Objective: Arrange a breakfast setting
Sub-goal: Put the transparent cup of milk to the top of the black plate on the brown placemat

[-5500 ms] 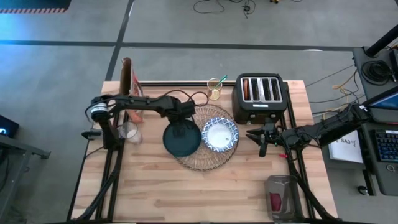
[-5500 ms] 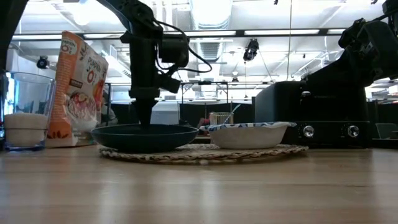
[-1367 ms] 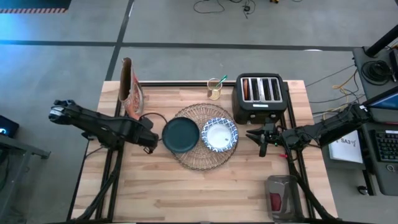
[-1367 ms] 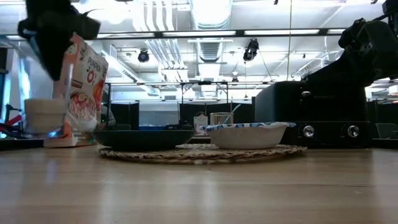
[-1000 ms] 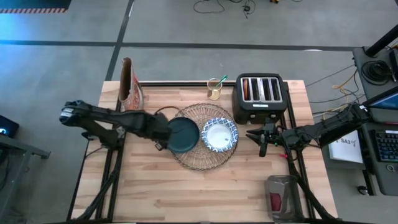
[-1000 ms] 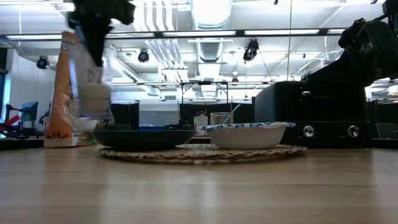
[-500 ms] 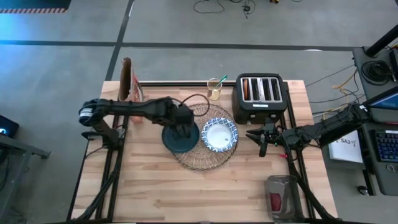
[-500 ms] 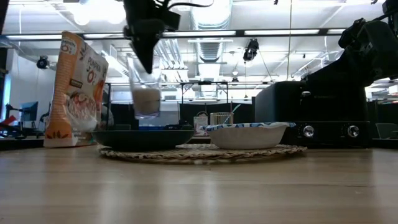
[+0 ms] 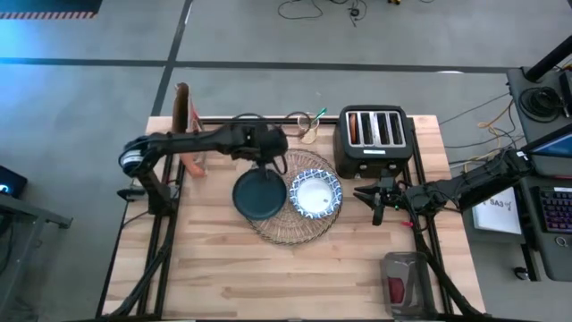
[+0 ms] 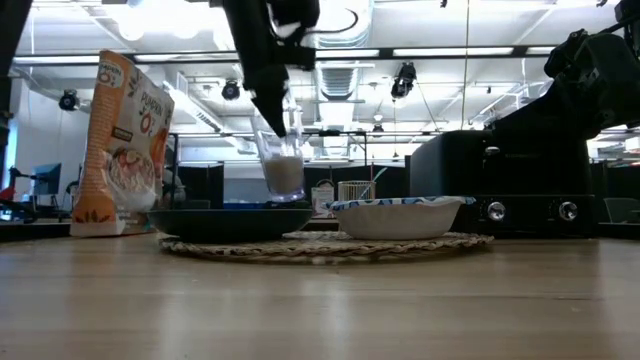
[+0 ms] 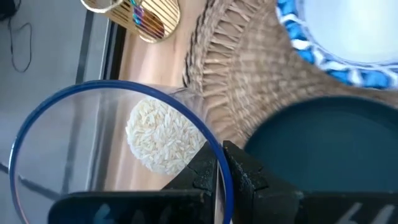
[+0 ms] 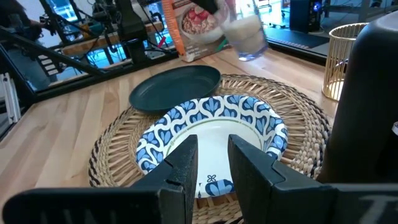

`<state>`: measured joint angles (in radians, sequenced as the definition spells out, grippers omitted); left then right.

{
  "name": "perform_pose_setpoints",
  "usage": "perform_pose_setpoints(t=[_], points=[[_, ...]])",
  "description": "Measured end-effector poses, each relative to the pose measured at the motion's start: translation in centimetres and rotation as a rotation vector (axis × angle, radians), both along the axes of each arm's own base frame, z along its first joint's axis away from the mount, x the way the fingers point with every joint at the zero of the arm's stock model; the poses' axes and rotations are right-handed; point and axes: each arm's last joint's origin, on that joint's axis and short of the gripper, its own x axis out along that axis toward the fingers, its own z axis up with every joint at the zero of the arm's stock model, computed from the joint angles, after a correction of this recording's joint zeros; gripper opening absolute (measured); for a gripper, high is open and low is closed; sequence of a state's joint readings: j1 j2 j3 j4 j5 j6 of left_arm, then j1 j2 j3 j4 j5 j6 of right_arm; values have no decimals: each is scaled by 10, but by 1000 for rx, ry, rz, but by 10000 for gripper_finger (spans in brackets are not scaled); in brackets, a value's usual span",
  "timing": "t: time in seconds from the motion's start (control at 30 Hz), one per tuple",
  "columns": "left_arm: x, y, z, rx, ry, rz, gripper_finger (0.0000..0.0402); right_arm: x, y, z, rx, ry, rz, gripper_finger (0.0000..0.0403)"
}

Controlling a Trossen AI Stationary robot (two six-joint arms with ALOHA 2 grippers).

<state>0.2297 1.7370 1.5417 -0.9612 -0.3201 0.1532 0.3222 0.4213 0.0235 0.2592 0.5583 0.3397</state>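
Observation:
A small clear glass (image 10: 283, 165) with white grains in its bottom hangs in the air over the far edge of the dark teal plate (image 9: 259, 197). My left gripper (image 11: 219, 155) is shut on it. The plate and the blue-and-white bowl (image 9: 315, 194) sit side by side on the round woven placemat (image 9: 295, 228). My right gripper (image 12: 211, 158) waits in front of the toaster, pointing level at the bowl. Its fingers stand open with nothing between them. My left gripper holds the glass by its rim (image 11: 214, 140), with one finger inside the glass and one outside its wall. The fingers come from above, slanting down. The glass hangs below them, slightly tilted, clear of the plate and the placemat.
A black four-slot toaster (image 9: 375, 139) stands at the far right. A cereal bag (image 10: 125, 140) stands at the far left, and a gold wire holder (image 9: 310, 127) behind the placemat. A grey and red object (image 9: 402, 282) lies at the near right corner.
My left gripper has carried the glass from beside the plate's left rim toward the table's right and far edge, over the plate, at about the same height. The wrist has rolled, and the glass now hangs a little more tilted.

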Motion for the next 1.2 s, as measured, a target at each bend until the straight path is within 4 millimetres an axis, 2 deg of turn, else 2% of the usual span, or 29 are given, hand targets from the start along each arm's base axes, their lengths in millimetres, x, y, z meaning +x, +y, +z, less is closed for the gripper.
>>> perform_pose_setpoints(t=[0.23,0.43,0.8,1.03,1.2], points=[[9,35,-23,-82,2,-29,0,0,0,0,0,0,0,79],[9,49,-33,-160,-6,-36,0,0,0,0,0,0,0,79],[4,46,-36,-290,19,-29,10,0,0,0,0,0,0,79],[1,43,-36,-374,24,42,16,0,0,0,0,0,0,79],[-2,34,-36,-420,57,65,16,0,0,0,0,0,0,79]])
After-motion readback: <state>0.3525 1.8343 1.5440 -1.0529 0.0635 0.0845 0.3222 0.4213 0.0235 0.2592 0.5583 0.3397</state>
